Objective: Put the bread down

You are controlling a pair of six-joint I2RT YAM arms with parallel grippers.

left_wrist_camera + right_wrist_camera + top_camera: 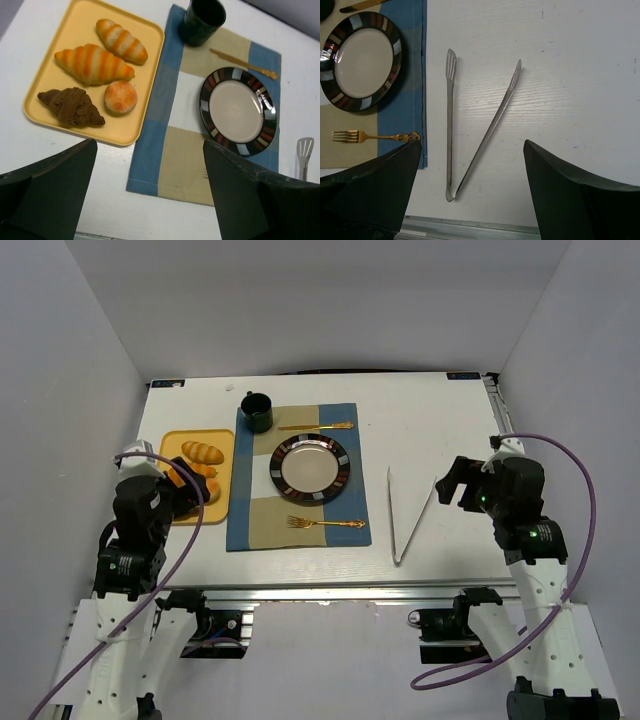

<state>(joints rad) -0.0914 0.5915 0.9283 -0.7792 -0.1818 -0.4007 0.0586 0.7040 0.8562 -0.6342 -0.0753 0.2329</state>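
The bread (120, 97), a small round golden-orange bun, lies on the yellow tray (80, 25) beside a dark brown pastry (72, 106). The dark-rimmed plate (309, 468) sits bare on the blue and tan placemat (250, 515); it also shows in the left wrist view (237, 111) and the right wrist view (361, 61). My left gripper (185, 488) hovers over the tray, open and empty (150, 150). My right gripper (447, 485) is open and empty above the table at the right (472, 145).
Two striped oval rolls (95, 64) (121, 41) lie on the tray. A dark cup (257, 411) and gold knife (316, 426) sit behind the plate, a gold fork (325, 523) in front. Metal tongs (410, 515) lie right of the placemat, below my right gripper (450, 125).
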